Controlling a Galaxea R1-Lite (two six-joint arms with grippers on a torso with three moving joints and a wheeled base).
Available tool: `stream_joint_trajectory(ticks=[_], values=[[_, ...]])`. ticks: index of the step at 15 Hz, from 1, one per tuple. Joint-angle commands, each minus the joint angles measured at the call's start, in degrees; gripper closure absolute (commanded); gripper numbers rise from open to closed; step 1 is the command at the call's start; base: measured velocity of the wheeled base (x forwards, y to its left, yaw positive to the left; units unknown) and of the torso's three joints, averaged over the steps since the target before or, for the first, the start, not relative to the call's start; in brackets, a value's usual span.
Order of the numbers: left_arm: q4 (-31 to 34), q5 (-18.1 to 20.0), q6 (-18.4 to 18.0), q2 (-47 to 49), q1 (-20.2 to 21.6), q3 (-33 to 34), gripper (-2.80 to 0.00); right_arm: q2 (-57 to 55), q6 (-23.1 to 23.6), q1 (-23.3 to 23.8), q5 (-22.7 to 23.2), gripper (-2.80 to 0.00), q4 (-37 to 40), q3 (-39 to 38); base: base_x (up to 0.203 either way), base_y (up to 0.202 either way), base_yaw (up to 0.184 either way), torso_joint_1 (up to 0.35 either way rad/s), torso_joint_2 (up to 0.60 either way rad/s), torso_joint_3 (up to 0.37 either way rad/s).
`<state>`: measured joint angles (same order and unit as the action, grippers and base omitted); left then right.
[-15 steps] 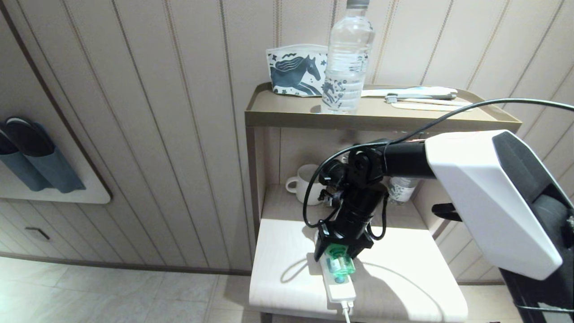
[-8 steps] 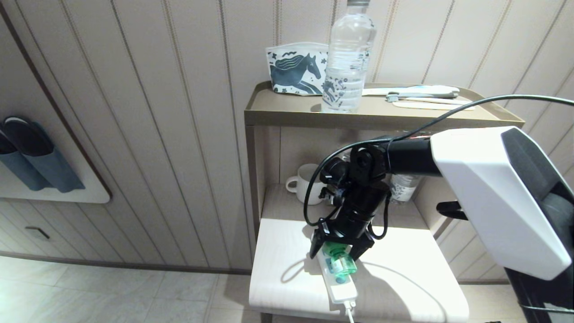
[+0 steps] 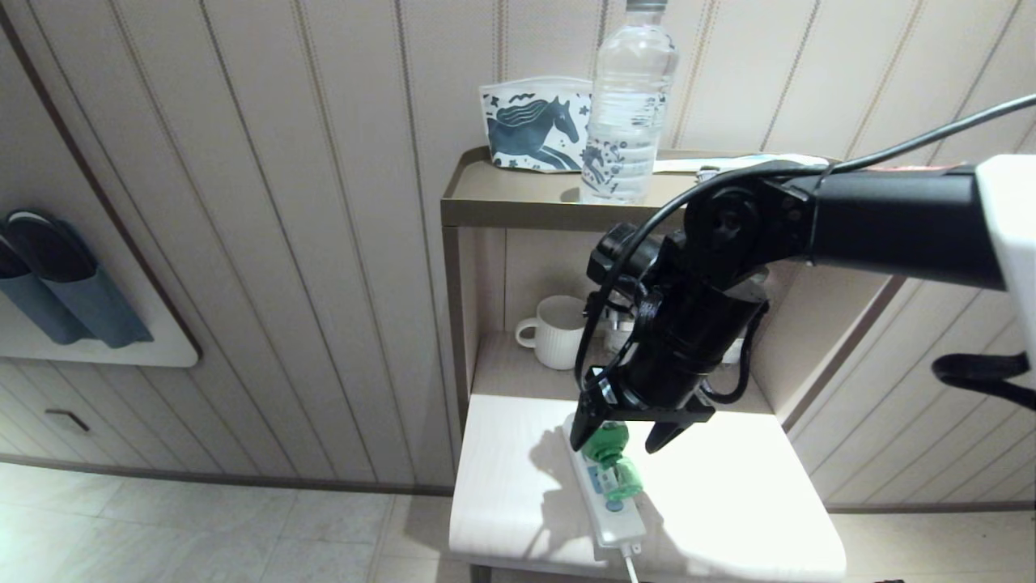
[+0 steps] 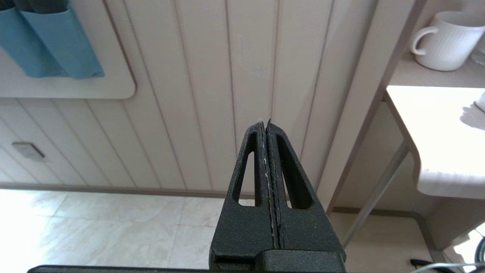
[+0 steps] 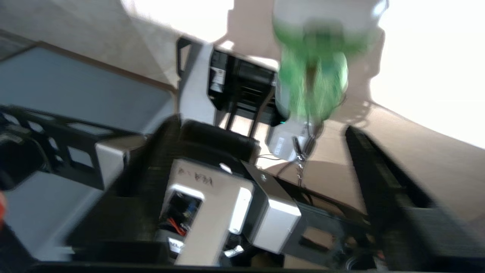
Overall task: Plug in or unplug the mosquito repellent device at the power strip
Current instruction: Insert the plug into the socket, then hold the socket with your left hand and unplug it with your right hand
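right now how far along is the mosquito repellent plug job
Done: the mosquito repellent device sits on the power strip, apparently plugged in. In hand: nothing; the right gripper hangs open just above it. The left gripper is shut, parked near the wall. Left: retract the right arm.

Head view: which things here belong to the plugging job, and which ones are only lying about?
Job: repellent device, power strip, open right hand above them.

Lying about: water bottle, horse pouch, mug, slippers; shut left hand, parked by the wall.
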<state>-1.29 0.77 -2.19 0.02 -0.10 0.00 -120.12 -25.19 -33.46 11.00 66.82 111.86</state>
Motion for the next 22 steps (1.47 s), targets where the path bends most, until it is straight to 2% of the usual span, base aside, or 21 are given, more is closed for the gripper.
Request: stream_joint_trajectory(ticks=[1, 6, 9, 11, 14, 16, 19, 22], values=[[-0.03, 0.02, 0.0, -0.02, 0.01, 0.0, 0.0, 5.07, -0.11, -0.97, -1.5, 0.0, 1.28, -1.44, 0.0, 0.0, 0.0, 0.0, 0.0, 0.0], [-0.03, 0.02, 0.0, -0.02, 0.01, 0.0, 0.0, 15.67, 0.21, -1.34, -5.16, 0.0, 2.11, -10.72, 0.0, 0.0, 0.0, 0.0, 0.0, 0.0], [-0.03, 0.02, 0.0, -0.02, 0.01, 0.0, 0.0, 18.41, 0.07, -1.4, -7.27, 0.0, 1.95, -13.42, 0.0, 0.0, 0.0, 0.0, 0.0, 0.0], [-0.03, 0.02, 0.0, -0.02, 0.01, 0.0, 0.0, 28.29, -0.45, -1.39, -11.31, 0.0, 1.12, -18.71, 0.0, 0.0, 0.0, 0.0, 0.0, 0.0], [-0.03, 0.02, 0.0, -0.02, 0.01, 0.0, 0.0, 49.06, -1.85, -1.18, -19.51, 0.0, -0.69, -28.18, 0.0, 0.0, 0.0, 0.0, 0.0, 0.0], [-0.03, 0.02, 0.0, -0.02, 0.01, 0.0, 0.0, 56.0, -2.56, -0.34, -25.42, 0.0, -2.09, -34.88, 0.0, 0.0, 0.0, 0.0, 0.0, 0.0], [-0.03, 0.02, 0.0, -0.02, 0.01, 0.0, 0.0, 75.5, -2.43, 9.97, -33.94, 0.0, -4.79, -46.52, 0.0, 0.0, 0.0, 0.0, 0.0, 0.0], [-0.03, 0.02, 0.0, -0.02, 0.01, 0.0, 0.0, 98.82, 2.16, 21.84, -34.98, 0.0, -13.32, -66.59, 0.0, 0.0, 0.0, 0.0, 0.0, 0.0]])
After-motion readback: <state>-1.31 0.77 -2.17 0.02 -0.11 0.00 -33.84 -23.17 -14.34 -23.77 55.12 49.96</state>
